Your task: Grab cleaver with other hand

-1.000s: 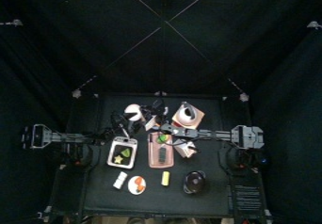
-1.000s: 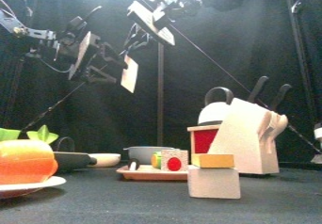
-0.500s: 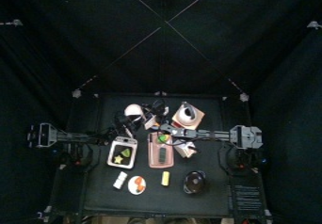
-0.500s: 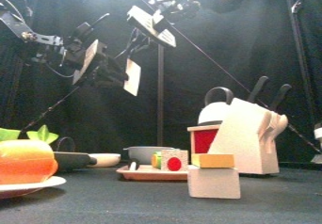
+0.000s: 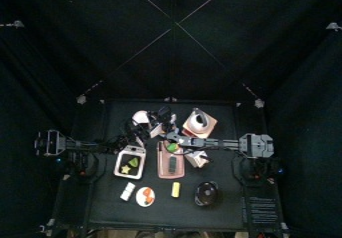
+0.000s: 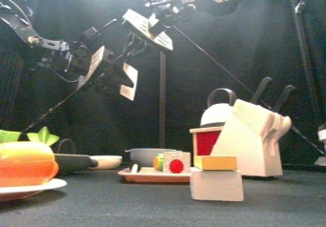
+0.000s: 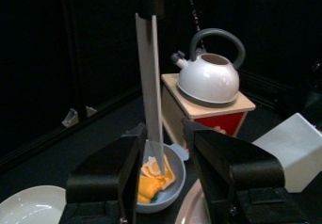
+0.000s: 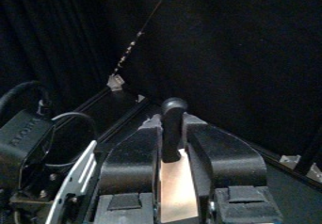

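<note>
We are holding the cleaver (image 8: 170, 134) high above the table (image 6: 128, 198), our right fingers (image 8: 126, 162) clamped on it and our left fingers (image 7: 113, 171) standing wide around its blade without gripping, so the handover is roughly half done.

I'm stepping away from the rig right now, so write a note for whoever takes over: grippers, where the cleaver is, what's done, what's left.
Right gripper: shut on the cleaver, holding it in the air above the table.
Left gripper: open, with one jaw on each side of the blade, not gripping it.
Done: the left gripper is lined up on the cleaver.
Left to do: close the left gripper on the cleaver, then open the right gripper and draw it away.
</note>
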